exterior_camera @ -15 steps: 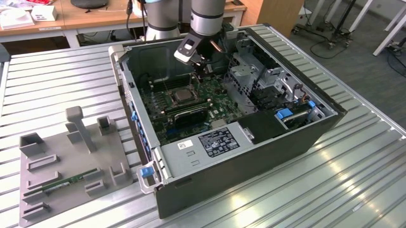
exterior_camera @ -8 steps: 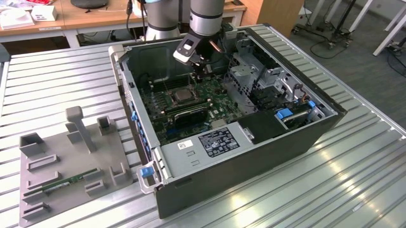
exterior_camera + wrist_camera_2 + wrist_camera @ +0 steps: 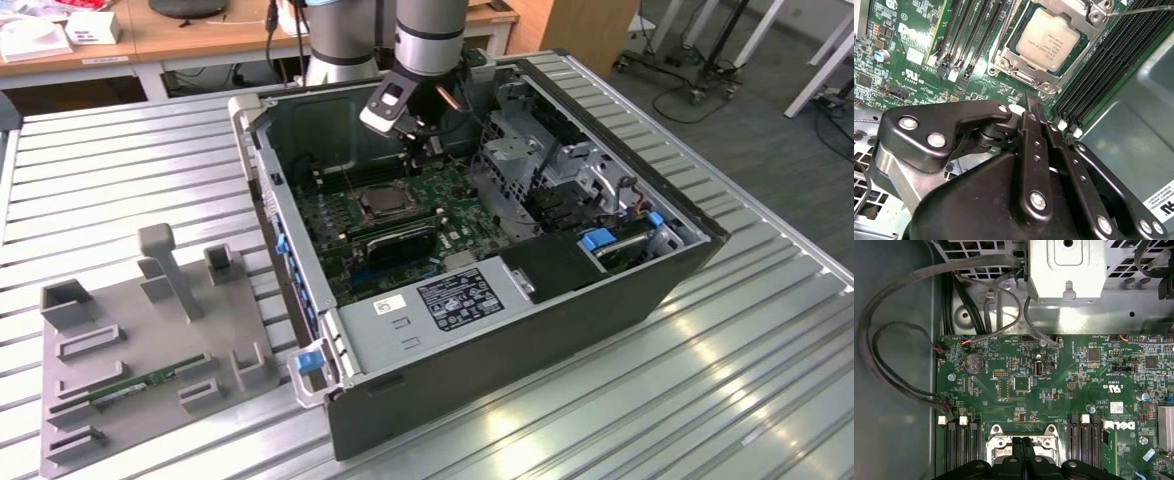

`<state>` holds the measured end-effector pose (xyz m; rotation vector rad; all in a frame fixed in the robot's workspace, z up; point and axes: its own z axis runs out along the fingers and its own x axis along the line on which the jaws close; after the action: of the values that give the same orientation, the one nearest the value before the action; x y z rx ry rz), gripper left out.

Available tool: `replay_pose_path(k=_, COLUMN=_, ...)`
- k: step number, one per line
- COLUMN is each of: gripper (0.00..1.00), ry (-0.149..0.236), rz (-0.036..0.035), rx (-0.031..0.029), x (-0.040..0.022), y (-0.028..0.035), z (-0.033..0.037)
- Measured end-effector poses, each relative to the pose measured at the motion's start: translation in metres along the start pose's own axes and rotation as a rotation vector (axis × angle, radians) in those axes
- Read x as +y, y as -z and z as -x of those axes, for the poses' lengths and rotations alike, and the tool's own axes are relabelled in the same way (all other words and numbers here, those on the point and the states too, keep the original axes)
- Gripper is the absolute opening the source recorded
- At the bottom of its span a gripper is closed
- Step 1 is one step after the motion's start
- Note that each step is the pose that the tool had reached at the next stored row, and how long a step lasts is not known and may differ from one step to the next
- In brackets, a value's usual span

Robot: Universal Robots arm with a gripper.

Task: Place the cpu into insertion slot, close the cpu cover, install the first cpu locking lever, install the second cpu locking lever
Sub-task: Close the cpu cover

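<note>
Cpu [image 3: 1046,40] noted seated in insertion slot [image 3: 1004,64], with cpu cover [image 3: 1088,20] apparently down. Pincer [image 3: 1033,99] closed, nothing gripped, hovering near socket. First-lever step judged in hand; precise contact on thin wire lever [image 3: 1144,9] called for.

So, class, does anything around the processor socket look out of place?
Yes: a thin wire lever juts from a corner of the cpu cover across the memory slots, apparently unlatched. The cpu itself sits square under the cover.

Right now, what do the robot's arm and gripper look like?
The arm is a silver-grey tube with a dark band. The gripper is matte black: flat linked bars pinned with silver screws, narrowing to slim fingers. A pale camera box sits at the wrist.
</note>
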<state>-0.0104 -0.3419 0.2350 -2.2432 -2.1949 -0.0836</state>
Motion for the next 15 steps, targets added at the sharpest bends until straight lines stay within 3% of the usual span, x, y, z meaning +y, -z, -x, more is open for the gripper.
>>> replay_pose_path(k=7, gripper=0.11, ry=0.0, rz=-0.0007, rx=0.0, x=-0.0002, y=0.0, z=0.0)
replay_pose_path(k=8, gripper=0.11, ry=0.0, rz=-0.0038, rx=0.0, x=-0.0002, y=0.0, z=0.0)
replay_pose_path(k=11, gripper=0.11, ry=-0.001, rz=-0.0245, rx=-0.0007, x=-0.0001, y=-0.0001, z=0.0)
replay_pose_path(k=15, gripper=0.11, ry=-0.001, rz=-0.0275, rx=-0.0008, x=-0.0001, y=-0.0001, z=0.0)
